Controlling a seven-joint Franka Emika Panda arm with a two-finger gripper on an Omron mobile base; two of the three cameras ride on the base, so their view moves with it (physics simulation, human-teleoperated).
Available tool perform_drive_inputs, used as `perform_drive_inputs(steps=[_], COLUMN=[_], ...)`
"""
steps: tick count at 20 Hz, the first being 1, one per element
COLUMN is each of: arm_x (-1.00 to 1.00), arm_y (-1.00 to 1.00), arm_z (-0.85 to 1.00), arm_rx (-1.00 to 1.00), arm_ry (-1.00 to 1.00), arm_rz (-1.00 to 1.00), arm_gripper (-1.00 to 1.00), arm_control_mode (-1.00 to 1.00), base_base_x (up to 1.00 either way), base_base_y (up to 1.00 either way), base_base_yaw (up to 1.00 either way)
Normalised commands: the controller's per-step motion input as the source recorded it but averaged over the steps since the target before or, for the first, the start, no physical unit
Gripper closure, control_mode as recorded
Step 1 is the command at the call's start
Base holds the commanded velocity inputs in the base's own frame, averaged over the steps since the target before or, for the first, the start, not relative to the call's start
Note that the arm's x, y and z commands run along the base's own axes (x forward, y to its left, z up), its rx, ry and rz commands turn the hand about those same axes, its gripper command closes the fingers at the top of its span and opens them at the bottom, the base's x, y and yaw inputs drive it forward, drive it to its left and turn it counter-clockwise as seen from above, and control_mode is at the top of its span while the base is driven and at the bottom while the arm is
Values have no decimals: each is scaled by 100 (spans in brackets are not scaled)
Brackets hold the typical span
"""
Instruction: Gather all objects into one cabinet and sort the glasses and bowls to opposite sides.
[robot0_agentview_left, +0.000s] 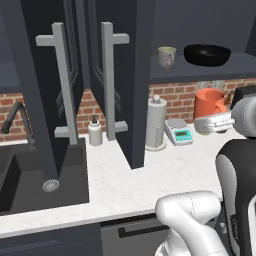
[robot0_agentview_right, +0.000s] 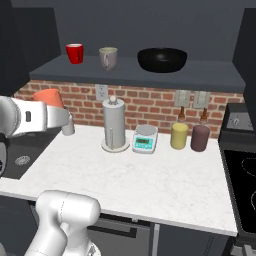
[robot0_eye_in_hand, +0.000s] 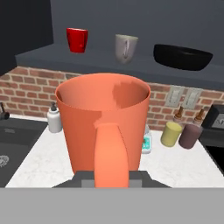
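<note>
Three of the four pieces already sit on the dark shelf of the cabinet (robot0_agentview_right: 135, 72); the fourth, the orange mug (robot0_eye_in_hand: 105, 127), is nearest us, filling the centre of the hand view. We read the gripper (robot0_eye_in_hand: 112, 177) as clamped on the mug's handle, which runs down the lower centre of that frame between the jaws. In the left base view the mug (robot0_agentview_left: 209, 102) shows at centre right, raised clear of the counter (robot0_agentview_left: 150, 185) and below shelf level; in the right base view it (robot0_agentview_right: 48, 96) sits at centre left, behind the white forearm.

Handling, as we judge it: the mug looks rigid, thin-walled and matte, a tapered cylinder with a broad strap handle. Held by the handle alone it may swing or pivot, so we would keep it upright and set it down gently, since it could chip. The handle is the sensible hold, as the body looks too wide for the jaws.

Mid-distance, on the speckled pale counter: a white paper-towel holder (robot0_agentview_right: 113, 125), a small scale (robot0_agentview_right: 145, 139), a white soap bottle (robot0_agentview_left: 95, 131), all smooth, simple forms.

Farthest, in the upper frame of the right base view: glossy red cup (robot0_agentview_right: 74, 53) at left, grey-beige mug (robot0_agentview_right: 108, 58) beside it, then the wide, shallow black bowl (robot0_agentview_right: 162, 59) to the right, well apart from the cups. Behind runs a rough red brick wall (robot0_agentview_right: 150, 102). Open charcoal doors with pale bar handles (robot0_agentview_left: 62, 85) stand at the left of the left base view.
</note>
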Motion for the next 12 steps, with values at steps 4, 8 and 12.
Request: perform_drive_inputs(steps=[4,8,12], arm_x=[0,0,0], arm_y=[-34,-29,2], arm_z=[37,49,27], arm_rx=[4,6,1], arm_ry=[0,0,0], arm_rz=[8,10,4], arm_gripper=[100,100,100], arm_control_mode=[-100,-100,-100], base_base_x=[0,0,0], base_base_y=[0,0,0], base_base_yaw=[0,0,0])
